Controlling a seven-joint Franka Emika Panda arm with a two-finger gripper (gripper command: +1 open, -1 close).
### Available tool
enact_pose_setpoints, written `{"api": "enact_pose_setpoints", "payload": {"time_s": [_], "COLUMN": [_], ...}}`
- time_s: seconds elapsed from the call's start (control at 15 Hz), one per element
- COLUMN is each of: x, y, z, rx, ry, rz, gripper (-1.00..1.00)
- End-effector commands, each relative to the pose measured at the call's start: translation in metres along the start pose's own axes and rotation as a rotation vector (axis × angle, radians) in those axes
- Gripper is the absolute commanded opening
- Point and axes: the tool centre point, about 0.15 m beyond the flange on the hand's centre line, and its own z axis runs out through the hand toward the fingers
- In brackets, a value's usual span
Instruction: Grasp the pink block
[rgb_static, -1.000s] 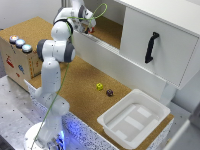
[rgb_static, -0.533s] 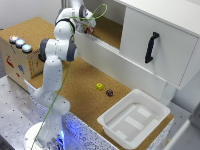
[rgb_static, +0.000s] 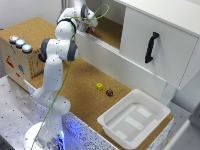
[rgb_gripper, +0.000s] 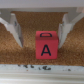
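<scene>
Cubic pink block (rgb_gripper: 45, 46) sits on grainy cork between hand (rgb_gripper: 42, 25) fingers.

The small cube-shaped pink block (rgb_gripper: 45, 45) reads bright reddish-pink, with a black letter A on its facing side. The speckled tan cork board (rgb_static: 80, 87) carries a tiny yellow block (rgb_static: 99, 86) and, at its four o'clock, a possibly dark maroon block (rgb_static: 109, 92). The rectangular plastic tray (rgb_static: 116, 127) is white.

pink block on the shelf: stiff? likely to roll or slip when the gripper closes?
The pink block looks like a rigid cube with flat faces, so it probably won't roll. It sits flat on cork, likely stable. Its sides seem smooth, so some slip is possible.
</scene>
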Motion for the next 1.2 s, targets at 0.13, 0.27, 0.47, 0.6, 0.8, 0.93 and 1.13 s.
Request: {"api": "enact_pose_setpoints", "payload": {"time_s": [0.13,0.27,0.47,0.6,0.8,0.93,1.13], "x": [0.007,-0.017,-0.063,-0.096,-0.155,-0.193,-0.238], "y": [0.016,0.025,0.036,0.041,0.051,0.057,0.079], "z": [-0.015,-0.043,-0.068,-0.073,-0.078,-0.082,-0.079], "rx": [0.014,0.006,0.018,0.02,0.048,0.042,0.04], "ry": [-0.079,-0.025,0.008,0.008,-0.012,-0.024,-0.071], "rz": [0.008,0.02,0.022,0.022,0.048,0.054,0.099], "gripper": [-1.0,-1.0,-1.0,-1.0,-1.0,-1.0,-1.0]}}
